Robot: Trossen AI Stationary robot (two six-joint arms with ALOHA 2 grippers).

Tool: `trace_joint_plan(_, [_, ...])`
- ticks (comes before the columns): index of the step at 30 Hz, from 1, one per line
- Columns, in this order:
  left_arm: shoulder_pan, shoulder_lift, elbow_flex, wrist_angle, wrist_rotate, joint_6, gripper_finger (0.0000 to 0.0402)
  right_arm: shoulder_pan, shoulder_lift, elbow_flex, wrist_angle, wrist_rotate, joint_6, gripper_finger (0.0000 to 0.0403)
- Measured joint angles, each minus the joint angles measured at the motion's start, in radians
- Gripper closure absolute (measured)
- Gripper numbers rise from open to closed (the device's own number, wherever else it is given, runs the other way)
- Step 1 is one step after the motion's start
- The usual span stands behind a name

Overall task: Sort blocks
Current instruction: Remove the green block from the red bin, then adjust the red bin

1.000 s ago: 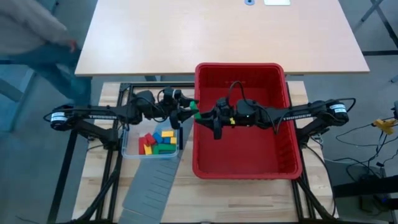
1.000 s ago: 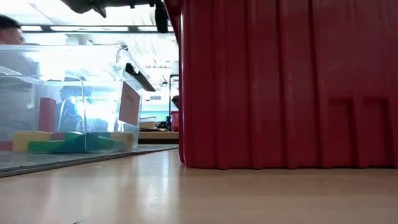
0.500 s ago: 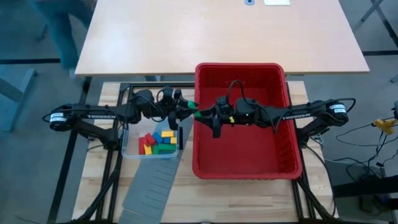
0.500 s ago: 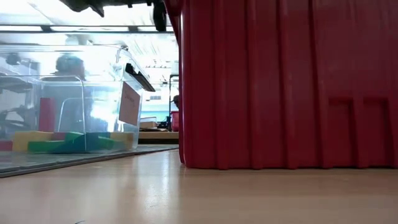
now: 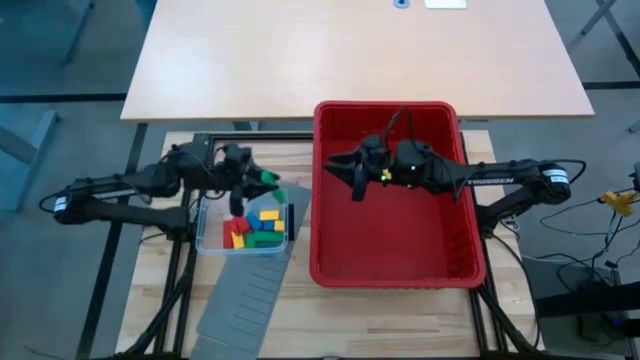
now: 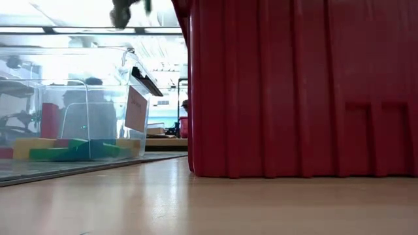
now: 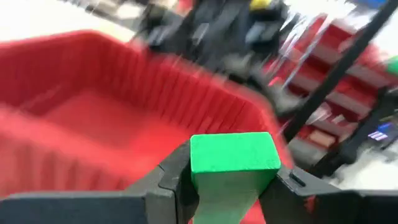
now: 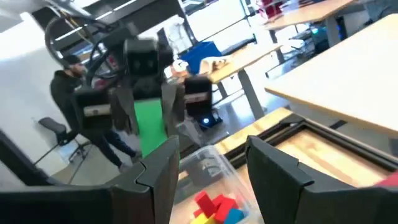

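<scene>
Main risk: the green block [image 7: 233,155] is clamped between the left gripper's [image 5: 262,181] fingers above the tub [image 5: 203,243]. If the jaws part off-centre, the block may strike the tub rim or the grey panel [image 5: 240,296] and bounce onto the table. The grip sits low on a narrow bar, so slip during travel looks possible.

Second risk: the right gripper [image 5: 357,186] hangs empty and part open above the red bin [image 5: 385,268], near the bin wall; a sideways move could snag it.

Surface: a pale wooden table [image 6: 209,202] on a black frame; a second, bare desk [image 5: 350,55] lies beyond.

Room: shelving and office furniture; a person [image 8: 71,106] shows in the right wrist view.

Remaining blocks [image 5: 255,229], red, yellow, green and blue, lie loosely heaped in the tub.
</scene>
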Motion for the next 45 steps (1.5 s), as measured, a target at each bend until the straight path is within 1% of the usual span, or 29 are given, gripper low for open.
trace_joint_plan(2, [0.001,-0.036,0.0,-0.141,-0.026,-0.001,0.0294,-0.009,-0.004,0.0,-0.011,-0.002,-0.002,0.0247])
trace_joint_plan(5, [0.0,-0.072,0.0,-0.329,-0.034,-0.004,0.0294,-0.018,-0.013,0.0,-0.028,-0.007,-0.01,0.0253])
trace_joint_plan(9, [0.0,-0.07,-0.002,-0.539,-0.035,-0.016,0.0294,-0.029,-0.017,0.0,-0.054,-0.005,-0.022,0.0261])
trace_joint_plan(12, [-0.001,-0.06,-0.006,-0.614,-0.036,-0.019,0.0294,-0.033,-0.016,0.0,-0.067,0.012,-0.043,0.0265])
trace_joint_plan(16, [-0.001,-0.055,-0.043,-0.606,-0.037,-0.014,0.0293,-0.037,-0.03,0.0,-0.08,0.042,-0.064,0.0268])
trace_joint_plan(17, [-0.001,-0.058,-0.057,-0.591,-0.038,-0.014,0.028,-0.039,-0.035,0.0,-0.086,0.047,-0.071,0.0268])
trace_joint_plan(18, [-0.001,-0.062,-0.073,-0.577,-0.038,-0.014,0.0258,-0.04,-0.04,0.0,-0.086,0.051,-0.075,0.0268])
trace_joint_plan(21, [-0.001,-0.068,-0.119,-0.564,-0.06,-0.024,0.0174,-0.04,-0.056,0.0,-0.103,0.071,-0.091,0.0266])
trace_joint_plan(23, [-0.001,-0.073,-0.147,-0.541,-0.065,-0.037,0.0129,-0.04,-0.065,0.0,-0.13,0.078,-0.1,0.0264])
trace_joint_plan(25, [-0.001,-0.076,-0.165,-0.529,-0.066,-0.044,0.0101,-0.039,-0.07,0.0,-0.144,0.089,-0.102,0.0263])
trace_joint_plan(28, [-0.001,-0.077,-0.171,-0.499,-0.07,-0.045,0.0091,-0.04,-0.078,0.0,-0.16,0.095,-0.105,0.0266])
trace_joint_plan(31, [-0.001,-0.083,-0.16,-0.453,-0.09,-0.028,0.0112,-0.044,-0.087,0.0,-0.163,0.097,-0.12,0.0275])
trace_joint_plan(33, [-0.001,-0.089,-0.136,-0.415,-0.106,-0.002,0.0146,-0.049,-0.097,0.0,-0.164,0.097,-0.131,0.0287])
trace_joint_plan(36, [-0.001,-0.097,-0.087,-0.396,-0.124,0.064,0.0228,-0.061,-0.122,0.0,-0.164,0.098,-0.164,0.0319])
trace_joint_plan(39, [-0.001,-0.106,-0.042,-0.396,-0.136,0.143,0.0339,-0.067,-0.158,0.0,-0.171,0.104,-0.232,0.0374])
trace_joint_plan(40, [-0.001,-0.112,-0.031,-0.396,-0.135,0.163,0.0368,-0.069,-0.172,0.0,-0.18,0.115,-0.265,0.0388])
trace_joint_plan(41, [-0.001,-0.119,-0.021,-0.396,-0.136,0.172,0.0384,-0.069,-0.19,0.0,-0.192,0.133,-0.296,0.0395])
trace_joint_plan(45, [-0.001,-0.152,-0.006,-0.392,-0.136,0.195,0.0399,-0.071,-0.271,0.0,-0.293,0.231,-0.361,0.04])
